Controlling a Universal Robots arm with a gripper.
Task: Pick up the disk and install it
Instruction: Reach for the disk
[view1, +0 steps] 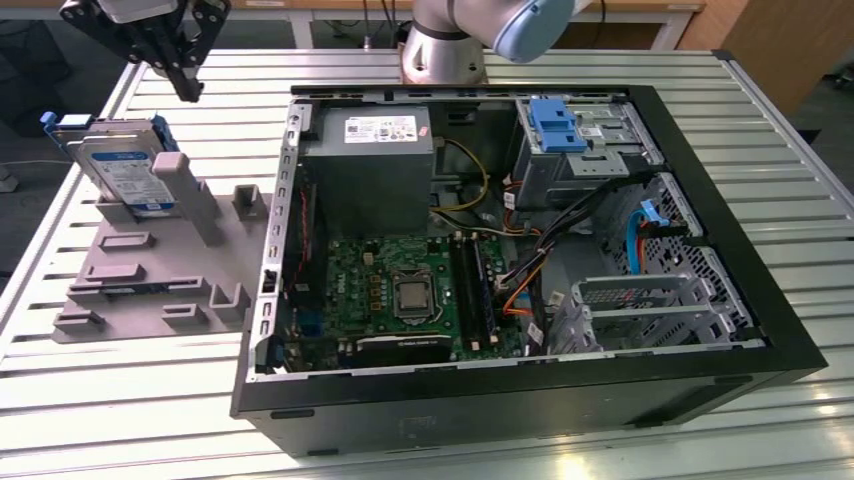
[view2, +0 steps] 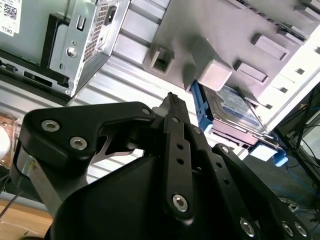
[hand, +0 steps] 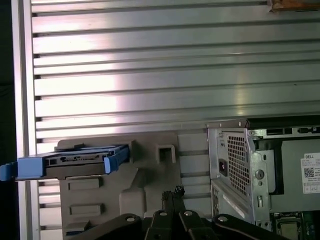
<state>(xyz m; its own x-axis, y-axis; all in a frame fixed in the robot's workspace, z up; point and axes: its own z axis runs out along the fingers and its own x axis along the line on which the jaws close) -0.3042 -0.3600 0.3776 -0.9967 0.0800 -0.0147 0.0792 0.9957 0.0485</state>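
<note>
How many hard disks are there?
1. The disk stands propped in the grey stand, at the exterior view's left of the computer case. More could hide inside.

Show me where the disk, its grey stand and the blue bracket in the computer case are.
disk (view1: 124, 173): exterior view, on its label.
grey stand (view1: 160, 270): exterior view, on its flat base.
blue bracket (view1: 555, 125): exterior view, on its upper face.

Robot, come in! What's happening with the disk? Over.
Gripper shut, empty, hovering near the disk, not touching. Disk leaning in its grey stand. Nothing between them.
</note>
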